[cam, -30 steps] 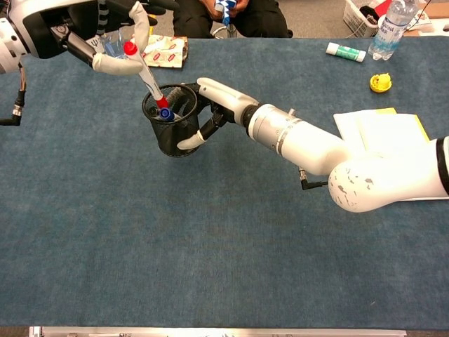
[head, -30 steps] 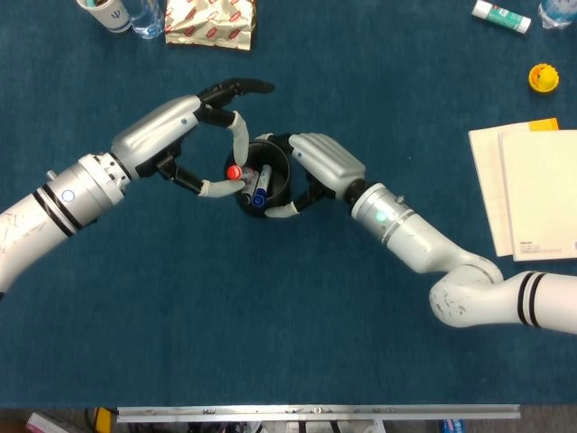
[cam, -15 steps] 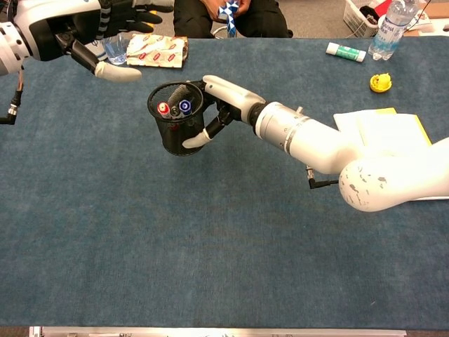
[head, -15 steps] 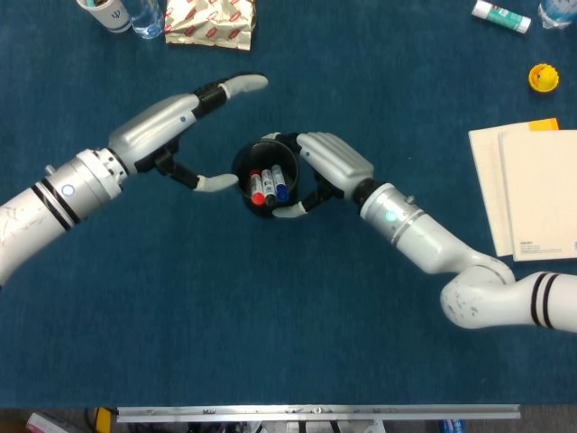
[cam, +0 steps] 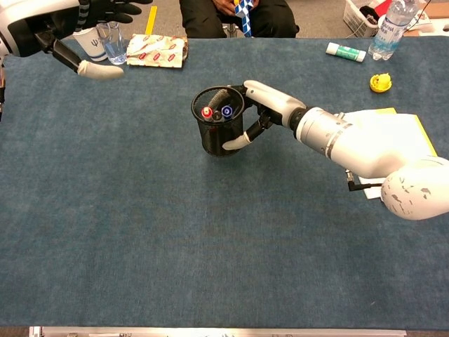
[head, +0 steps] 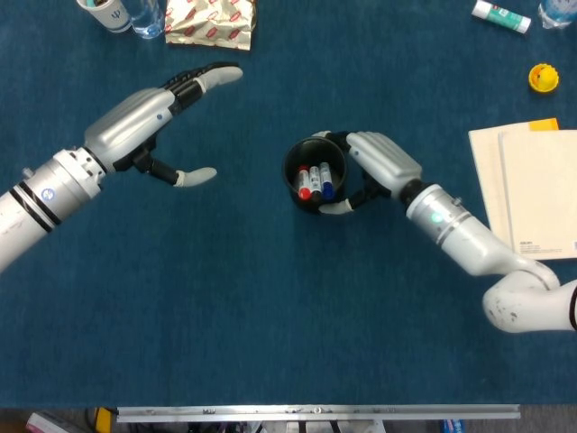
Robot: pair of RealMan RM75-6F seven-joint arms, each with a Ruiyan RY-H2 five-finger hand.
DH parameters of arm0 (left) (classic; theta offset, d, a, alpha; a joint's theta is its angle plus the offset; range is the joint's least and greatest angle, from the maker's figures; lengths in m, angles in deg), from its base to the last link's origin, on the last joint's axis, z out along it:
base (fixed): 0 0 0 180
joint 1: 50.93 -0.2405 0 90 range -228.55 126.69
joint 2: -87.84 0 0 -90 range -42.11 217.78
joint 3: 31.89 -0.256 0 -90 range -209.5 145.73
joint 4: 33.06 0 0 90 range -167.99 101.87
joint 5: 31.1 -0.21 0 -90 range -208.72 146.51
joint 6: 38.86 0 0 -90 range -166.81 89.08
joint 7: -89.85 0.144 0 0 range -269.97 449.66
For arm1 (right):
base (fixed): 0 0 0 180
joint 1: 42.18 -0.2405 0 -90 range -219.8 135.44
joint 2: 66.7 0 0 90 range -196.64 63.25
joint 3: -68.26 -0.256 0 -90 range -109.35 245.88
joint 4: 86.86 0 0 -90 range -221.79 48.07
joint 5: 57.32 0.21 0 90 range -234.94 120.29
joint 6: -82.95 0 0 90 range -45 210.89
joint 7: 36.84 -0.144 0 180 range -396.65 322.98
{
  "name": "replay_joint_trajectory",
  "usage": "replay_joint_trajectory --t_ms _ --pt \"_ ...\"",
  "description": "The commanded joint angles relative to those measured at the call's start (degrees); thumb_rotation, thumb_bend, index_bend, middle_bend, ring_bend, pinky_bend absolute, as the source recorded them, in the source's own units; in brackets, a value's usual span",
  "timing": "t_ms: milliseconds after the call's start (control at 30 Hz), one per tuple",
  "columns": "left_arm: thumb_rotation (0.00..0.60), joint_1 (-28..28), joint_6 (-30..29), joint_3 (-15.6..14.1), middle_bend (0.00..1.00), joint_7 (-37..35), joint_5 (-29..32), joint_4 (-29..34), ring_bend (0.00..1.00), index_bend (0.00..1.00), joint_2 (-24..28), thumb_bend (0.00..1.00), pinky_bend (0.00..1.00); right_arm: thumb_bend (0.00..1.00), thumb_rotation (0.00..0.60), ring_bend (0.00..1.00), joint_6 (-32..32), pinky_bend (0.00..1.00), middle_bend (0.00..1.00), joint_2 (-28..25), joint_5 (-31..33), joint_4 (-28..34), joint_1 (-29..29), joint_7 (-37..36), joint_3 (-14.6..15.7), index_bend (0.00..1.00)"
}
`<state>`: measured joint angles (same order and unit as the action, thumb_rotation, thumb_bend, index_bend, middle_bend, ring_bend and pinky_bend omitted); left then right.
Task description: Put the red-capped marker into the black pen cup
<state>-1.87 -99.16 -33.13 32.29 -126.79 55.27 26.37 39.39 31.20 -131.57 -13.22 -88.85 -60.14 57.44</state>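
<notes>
The black mesh pen cup (head: 315, 174) (cam: 219, 130) stands near the table's middle. Inside it the red-capped marker (head: 305, 191) (cam: 207, 112) stands upright beside a blue-capped marker (head: 327, 190) (cam: 226, 110). My right hand (head: 377, 170) (cam: 261, 114) grips the cup from its right side, fingers wrapped around the wall. My left hand (head: 160, 117) (cam: 78, 31) hovers well to the left of the cup, fingers spread, holding nothing.
A snack packet (head: 210, 20) (cam: 156, 50), a glass (cam: 112, 50) and a paper cup (cam: 88, 43) sit at the back left. A glue stick (head: 501, 16), a yellow rubber duck and a water bottle (cam: 389, 28) lie at the back right. Paper sheets (head: 527, 191) lie at the right edge.
My left hand let the red-capped marker drop into the cup and drew back to the left. My right hand slid the cup to the right.
</notes>
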Motion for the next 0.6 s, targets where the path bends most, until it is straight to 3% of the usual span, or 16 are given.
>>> replay_joint_trajectory --t_ms 33,400,600 --pt "0.6 -0.19 -0.17 0.02 0.0 0.42 -0.25 0.32 0.0 0.0 -0.06 0.25 0.0 0.32 0.6 0.28 -1.42 0.26 0.39 1.91 -2.03 -2.8 0.75 -2.15 0.99 0.45" --pt "0.6 -0.86 0.27 -0.67 0.0 0.82 -0.99 2.12 0.0 0.0 0.58 0.25 0.0 0.31 0.6 0.25 -5.54 0.2 0.36 9.91 -7.38 -13.92 0.15 -6.46 2.27 0.45" --pt "0.6 -0.9 0.37 -0.94 0.0 0.38 -1.65 1.96 0.0 0.0 0.64 0.25 0.0 0.23 0.6 0.2 -6.62 0.13 0.32 13.5 -9.23 -18.72 -0.41 -8.62 3.07 0.38"
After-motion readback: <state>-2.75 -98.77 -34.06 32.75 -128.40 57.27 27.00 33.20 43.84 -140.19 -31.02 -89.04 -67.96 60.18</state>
